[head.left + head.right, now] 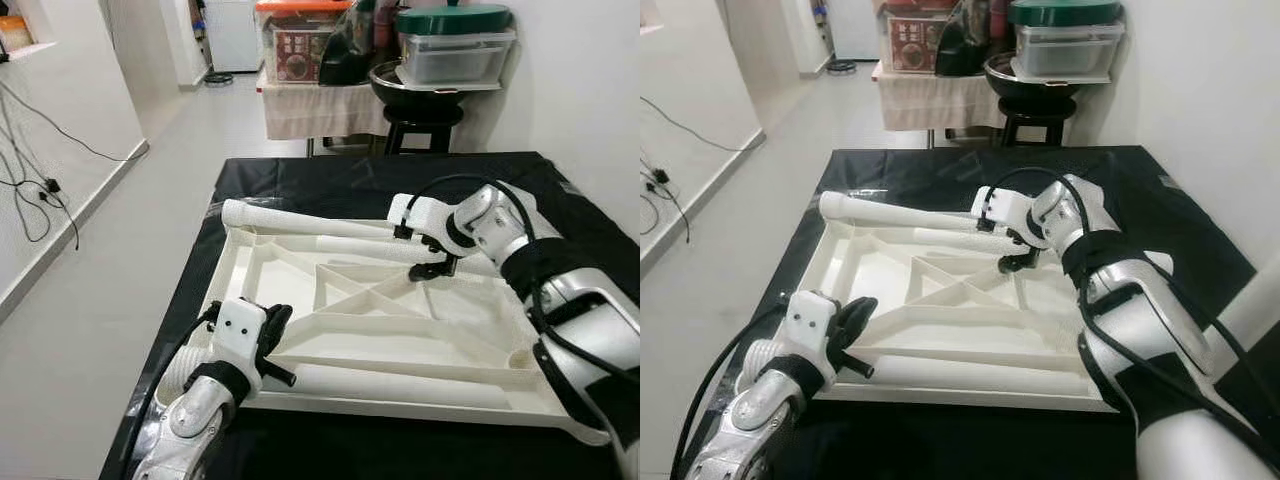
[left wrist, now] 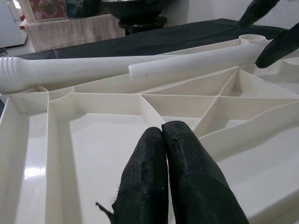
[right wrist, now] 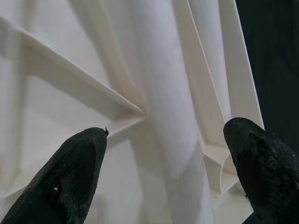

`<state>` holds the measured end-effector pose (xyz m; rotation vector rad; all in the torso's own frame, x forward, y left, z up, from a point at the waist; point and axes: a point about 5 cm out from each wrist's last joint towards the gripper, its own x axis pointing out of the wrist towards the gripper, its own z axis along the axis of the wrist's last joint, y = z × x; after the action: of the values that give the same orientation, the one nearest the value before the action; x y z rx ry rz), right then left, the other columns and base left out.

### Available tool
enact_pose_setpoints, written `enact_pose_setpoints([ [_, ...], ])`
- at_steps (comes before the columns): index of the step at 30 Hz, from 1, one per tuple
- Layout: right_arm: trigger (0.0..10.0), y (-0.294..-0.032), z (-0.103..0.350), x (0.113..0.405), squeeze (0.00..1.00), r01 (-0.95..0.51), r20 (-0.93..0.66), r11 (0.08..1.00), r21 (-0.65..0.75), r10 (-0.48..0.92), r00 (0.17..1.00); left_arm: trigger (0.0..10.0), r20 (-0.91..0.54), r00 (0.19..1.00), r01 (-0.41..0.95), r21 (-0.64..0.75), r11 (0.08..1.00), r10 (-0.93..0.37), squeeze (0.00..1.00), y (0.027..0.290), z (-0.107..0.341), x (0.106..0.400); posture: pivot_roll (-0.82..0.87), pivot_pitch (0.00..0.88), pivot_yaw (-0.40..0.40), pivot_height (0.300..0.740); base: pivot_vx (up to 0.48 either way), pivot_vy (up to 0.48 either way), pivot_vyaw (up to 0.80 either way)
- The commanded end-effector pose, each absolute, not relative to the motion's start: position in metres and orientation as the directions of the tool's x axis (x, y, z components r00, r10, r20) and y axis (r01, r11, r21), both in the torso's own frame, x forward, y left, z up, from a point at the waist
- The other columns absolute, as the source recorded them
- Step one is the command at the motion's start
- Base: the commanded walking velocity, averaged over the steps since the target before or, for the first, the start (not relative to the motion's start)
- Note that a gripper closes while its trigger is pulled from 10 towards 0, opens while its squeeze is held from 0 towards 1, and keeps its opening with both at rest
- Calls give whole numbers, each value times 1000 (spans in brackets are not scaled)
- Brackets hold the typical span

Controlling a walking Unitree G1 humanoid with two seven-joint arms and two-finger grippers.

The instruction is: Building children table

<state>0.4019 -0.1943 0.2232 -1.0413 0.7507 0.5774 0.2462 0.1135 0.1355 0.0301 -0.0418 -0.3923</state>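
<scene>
The white ribbed plastic tabletop lies upside down on the black-covered platform, its underside of diagonal ribs facing up. Three white plastic tube legs rest loose on it: a long one with a threaded end along the far edge, a shorter one just beside it, and a third along the near edge.

Your right gripper hangs over the shorter leg, its two black fingers spread wide, one on either side of the tube, holding nothing. From the wrist view the tube sits off centre between them, nearer the finger on the side of the black cover. If you close from here, that finger would likely meet the tube first and roll it away from the long leg, so the grasp ends up skewed or slips off the smooth round plastic.

Your left gripper sits at the near left corner of the tabletop with its fingers pressed together, empty. It does not pin the tabletop, so a sideways shove from the right arm could slide the whole piece on the slick black cover.

Watch the right cable loop too; I judge it could snag a leg once you lift and swing it towards a corner socket
</scene>
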Motion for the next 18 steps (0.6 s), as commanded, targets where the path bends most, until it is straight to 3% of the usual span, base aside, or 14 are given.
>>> enact_pose_setpoints([
  [1, 10000, -195, 221, 403, 0, -721, -778, 408, -560, 41, 627, 10000, -53, 926, 375, 33, 927, -373, 0, 116, 120, 241, -45, 65, -13, 740, 0, 0, 0],
  [10, 10000, -205, 208, 403, 0, -709, -768, 325, -626, -98, 633, 10000, -56, 925, 377, 26, 926, -376, 0, 116, 122, 236, -46, 81, -15, 740, 0, 0, 0],
  [11, 8314, -204, 207, 404, 0, -697, -756, 321, -641, -108, 646, 10000, -56, 925, 377, 23, 926, -375, 0, 115, 122, 235, -44, 86, -15, 740, 0, 0, 0],
  [12, 8314, -204, 207, 404, 0, -690, -749, 321, -649, -112, 653, 10000, -56, 925, 376, 21, 926, -375, 0, 115, 122, 234, -44, 86, -15, 740, 0, 0, 0],
  [13, 3725, -203, 207, 405, 0, -682, -740, 317, -659, -115, 662, 10000, -55, 925, 377, 19, 926, -375, 0, 114, 123, 233, -38, 92, -16, 740, 0, 0, 0],
  [14, 3725, -203, 207, 405, 0, -682, -740, 317, -659, -115, 662, 10000, -55, 925, 377, 19, 926, -375, 0, 114, 123, 233, -38, 92, -16, 740, 0, 0, 0],
  [15, 0, -202, 206, 405, 0, -673, -731, 316, -669, -118, 672, 10000, -56, 925, 376, 17, 926, -375, 0, 114, 123, 232, -38, 92, -16, 740, 0, 0, 0],
  [18, 0, -202, 205, 406, 0, -669, -724, 300, -680, -130, 677, 10000, -58, 925, 376, 13, 926, -375, 0, 113, 123, 229, -36, 96, -17, 740, 0, 0, 0],
])
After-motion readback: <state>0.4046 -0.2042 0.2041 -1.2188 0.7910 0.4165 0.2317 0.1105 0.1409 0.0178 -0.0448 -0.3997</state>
